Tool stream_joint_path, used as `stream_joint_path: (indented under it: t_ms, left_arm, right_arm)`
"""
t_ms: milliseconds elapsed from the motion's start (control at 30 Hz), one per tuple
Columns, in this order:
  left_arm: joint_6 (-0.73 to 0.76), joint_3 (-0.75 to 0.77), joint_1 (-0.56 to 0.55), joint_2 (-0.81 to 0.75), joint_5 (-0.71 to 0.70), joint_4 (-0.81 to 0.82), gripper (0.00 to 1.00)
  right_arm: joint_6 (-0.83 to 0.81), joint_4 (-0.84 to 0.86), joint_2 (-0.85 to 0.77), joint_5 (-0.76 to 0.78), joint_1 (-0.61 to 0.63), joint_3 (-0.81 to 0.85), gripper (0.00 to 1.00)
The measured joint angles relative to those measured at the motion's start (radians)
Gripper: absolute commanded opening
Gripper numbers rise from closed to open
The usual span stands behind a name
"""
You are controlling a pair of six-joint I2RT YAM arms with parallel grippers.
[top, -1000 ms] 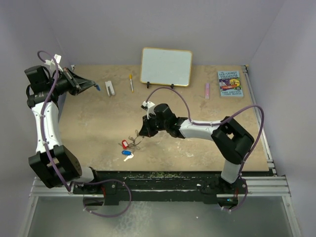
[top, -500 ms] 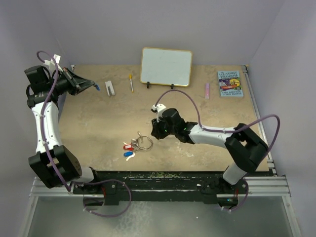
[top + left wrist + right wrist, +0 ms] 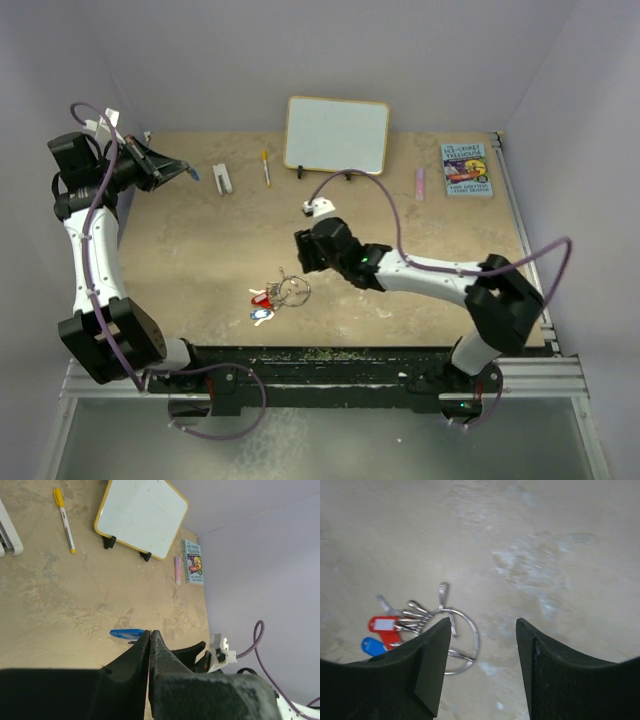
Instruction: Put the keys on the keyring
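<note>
Shiny silver metal keyring (image 3: 476,637) and keys (image 3: 415,614), glossy red plastic tag (image 3: 384,626), matt mottled stone-look tabletop (image 3: 545,540), matt black fingers (image 3: 550,677).

Right wrist cam: right fingers (image 3: 555,680) cover the near arc of the keyring (image 3: 476,637) and clip the blue-headed key (image 3: 371,646). Top cam: keys (image 3: 264,297) too small for me to count. Left wrist: left fingers (image 3: 132,672) hide one end of a blue tag (image 3: 125,633); can't tell what's attached.
</note>
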Motion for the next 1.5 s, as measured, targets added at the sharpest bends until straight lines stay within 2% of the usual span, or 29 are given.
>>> stream_joint_path:
  t_ms: [167,267,600,900,967,1133,1500]
  left_arm:
    - [0.032,-0.008,0.000,-0.041,-0.038,0.004,0.03]
    - [0.055,-0.011,0.000,-0.060,-0.045,0.004,0.03]
    - [0.057,-0.061,0.000,-0.060,-0.041,0.017,0.03]
    - [0.057,-0.071,0.000,-0.060,-0.008,0.024,0.03]
    - [0.057,-0.074,0.000,-0.060,-0.001,0.023,0.03]
    - [0.056,-0.075,0.000,-0.061,0.006,0.023,0.03]
    - [0.048,-0.075,0.000,-0.061,0.013,0.024,0.03]
  right_arm:
    - [0.036,0.008,0.245,-0.004,0.090,0.200,0.52]
    - [0.062,0.008,0.327,0.007,0.123,0.249,0.52]
    - [0.110,-0.032,0.355,0.049,0.137,0.263,0.46]
    - [0.120,-0.054,0.467,0.051,0.139,0.312,0.41]
    - [0.122,-0.058,0.481,0.060,0.139,0.330,0.39]
    - [0.125,-0.072,0.488,0.075,0.143,0.338,0.27]
    - [0.141,-0.142,0.486,0.133,0.175,0.351,0.26]
